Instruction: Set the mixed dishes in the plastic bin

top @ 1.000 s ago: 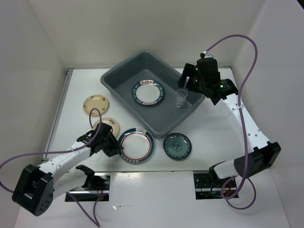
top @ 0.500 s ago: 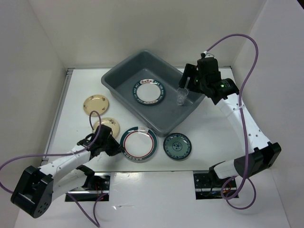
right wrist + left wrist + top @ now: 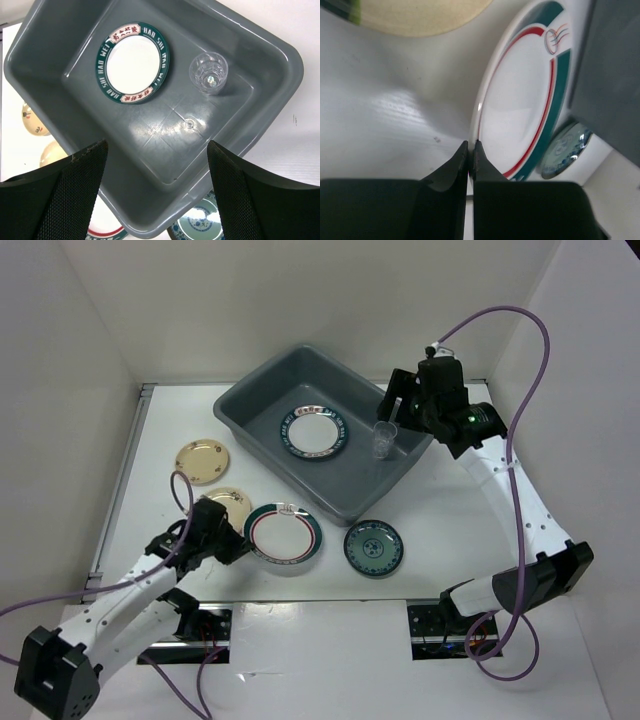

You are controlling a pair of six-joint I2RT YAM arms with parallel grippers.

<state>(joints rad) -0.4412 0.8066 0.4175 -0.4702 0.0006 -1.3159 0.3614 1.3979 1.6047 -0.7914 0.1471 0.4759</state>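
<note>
Top external view first: the white plate with the red-and-green rim [image 3: 284, 537] has shifted a little towards the far side of the desk [image 3: 440, 510] in the last second. Its left edge now sits right at the tip of the left arm [image 3: 130, 590]. Over that second the left jaws closed down, and the left wrist view shows them pinched almost together on the thin near-left lip of that plate [image 3: 520, 100], with only a sliver of gap between them. I take that to mean the grip is made and the lift towards the plastic bin [image 3: 250, 405] comes next. Whether the plate is clear of the desk yet I cannot tell.

The plate is glossy and shallow, with a red line inside a broken green band and a small emblem on its far rim. It lies near the front of the desk, just short of the bin's near corner.

Just left of it is a gold plate [image 3: 226, 502], and a second gold plate [image 3: 203, 461] lies further off. The small teal patterned plate [image 3: 373, 547] sits to its right.

In the bin, the plate with the dark patterned rim [image 3: 132, 62] lies flat and the clear cup [image 3: 208, 72] stands upright beside it. The right jaws hang wide open above the bin with nothing in them.

So two dishes are in and four are still out on the desk.
</note>
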